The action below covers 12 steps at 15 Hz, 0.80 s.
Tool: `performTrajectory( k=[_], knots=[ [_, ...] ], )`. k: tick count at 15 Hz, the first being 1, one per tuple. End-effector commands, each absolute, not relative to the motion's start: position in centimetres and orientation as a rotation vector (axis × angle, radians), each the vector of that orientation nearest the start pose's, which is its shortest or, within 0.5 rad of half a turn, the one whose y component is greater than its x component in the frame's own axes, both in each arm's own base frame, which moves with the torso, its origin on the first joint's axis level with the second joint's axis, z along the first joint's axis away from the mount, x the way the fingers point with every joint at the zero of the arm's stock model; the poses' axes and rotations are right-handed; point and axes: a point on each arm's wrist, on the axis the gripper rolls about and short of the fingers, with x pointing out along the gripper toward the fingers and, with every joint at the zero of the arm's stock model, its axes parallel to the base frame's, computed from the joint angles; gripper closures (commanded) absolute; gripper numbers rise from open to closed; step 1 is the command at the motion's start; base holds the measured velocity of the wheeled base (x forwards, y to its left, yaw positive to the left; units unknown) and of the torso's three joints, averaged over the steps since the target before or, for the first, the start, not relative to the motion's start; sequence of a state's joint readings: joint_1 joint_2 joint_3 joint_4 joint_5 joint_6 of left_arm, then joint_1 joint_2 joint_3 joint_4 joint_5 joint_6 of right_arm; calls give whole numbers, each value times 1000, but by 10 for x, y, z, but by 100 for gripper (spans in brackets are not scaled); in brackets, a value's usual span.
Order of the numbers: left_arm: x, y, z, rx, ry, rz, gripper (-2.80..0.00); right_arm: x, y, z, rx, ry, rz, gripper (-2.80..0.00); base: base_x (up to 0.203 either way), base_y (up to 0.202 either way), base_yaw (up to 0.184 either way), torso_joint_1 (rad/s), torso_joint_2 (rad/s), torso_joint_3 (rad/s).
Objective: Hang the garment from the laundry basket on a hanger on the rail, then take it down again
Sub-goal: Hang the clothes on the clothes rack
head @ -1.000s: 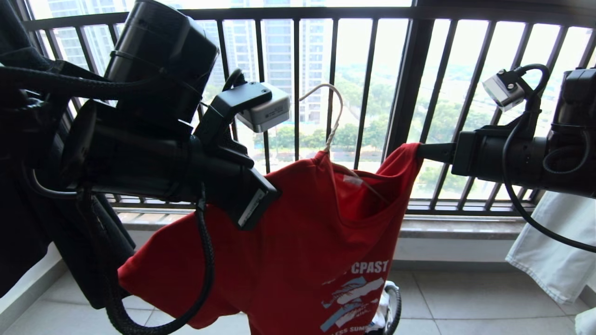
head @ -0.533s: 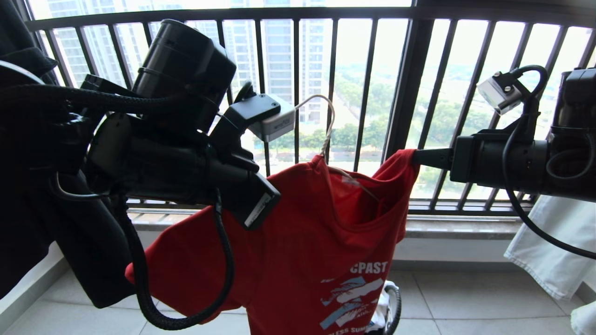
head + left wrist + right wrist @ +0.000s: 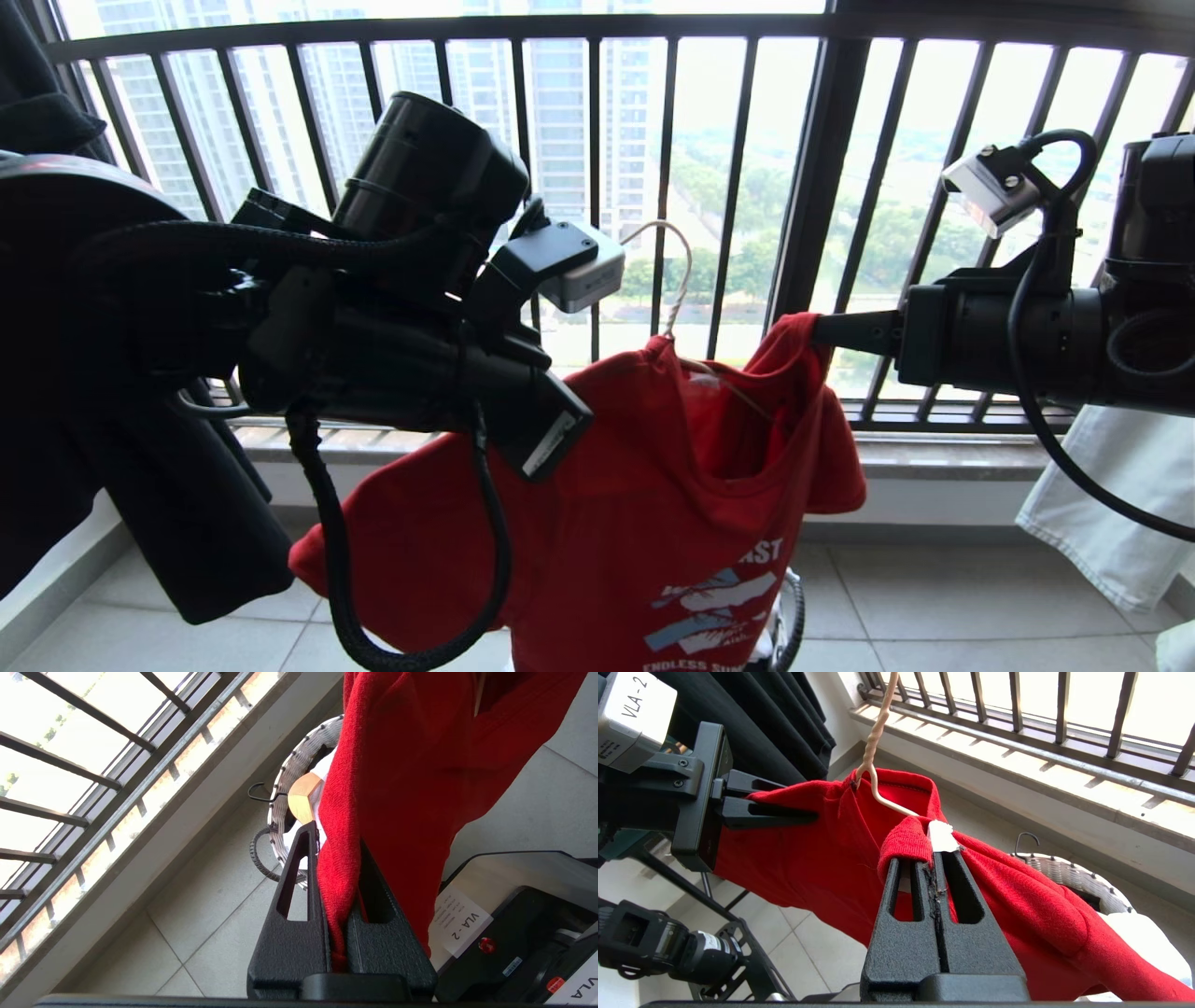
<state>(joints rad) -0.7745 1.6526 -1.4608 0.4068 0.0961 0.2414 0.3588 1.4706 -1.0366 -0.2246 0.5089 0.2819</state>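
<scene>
**Head view: red T-shirt held between two grippers in front of the balcony railing**

Head view shows the garment point(image 3: 644, 485), a red T-shirt with white chest print, stretched in the air in front of the black railing point(image 3: 728, 187). The left gripper point(image 3: 583, 411) is clenched on the shirt's fabric at the shoulder on the left of the collar; in the left wrist view the left gripper point(image 3: 338, 868) has its two fingers pressed against a fold of red cloth on both sides. The right gripper point(image 3: 822, 329) reaches in level from the right and is clamped on the collar; in the right wrist view the right gripper point(image 3: 931, 863) pinches the ribbed neck edge just beside the small white neck label point(image 3: 942, 837), jaws tight together. The hanger point(image 3: 670, 280), thin off-white wire with a twisted neck, rises out of the collar between the two grippers, its hook standing free before the railing bars; one wire arm lies inside the neck opening. The laundry basket point(image 3: 1069, 877) sits on the tiled floor point(image 3: 980, 607) below the garment and near the railing's sill, its rim partly hidden by the shirt. A white cloth point(image 3: 1111, 504) hangs to the right of the garment, and a dark cloth point(image 3: 140, 485) hangs to its left.
</scene>
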Motion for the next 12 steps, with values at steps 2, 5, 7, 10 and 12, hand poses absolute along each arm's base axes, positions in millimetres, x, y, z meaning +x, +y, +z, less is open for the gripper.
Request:
performTrajectory(
  k=[2, 5, 7, 10, 12],
  knots=[
    [202, -212, 273, 471, 512, -756, 0, 239, 102, 272, 278, 333, 813, 0, 0, 0, 0, 0, 0, 0],
    [195, -209, 274, 464, 510, -767, 0, 240, 101, 271, 278, 335, 804, 0, 0, 0, 0, 0, 0, 0],
    [197, -213, 268, 441, 492, -767, 0, 240, 102, 270, 278, 338, 807, 0, 0, 0, 0, 0, 0, 0],
    [206, -225, 249, 420, 464, -770, 0, 241, 103, 270, 278, 342, 806, 0, 0, 0, 0, 0, 0, 0],
    [212, -231, 246, 415, 443, -764, 0, 243, 103, 267, 277, 350, 805, 0, 0, 0, 0, 0, 0, 0]
  ],
)
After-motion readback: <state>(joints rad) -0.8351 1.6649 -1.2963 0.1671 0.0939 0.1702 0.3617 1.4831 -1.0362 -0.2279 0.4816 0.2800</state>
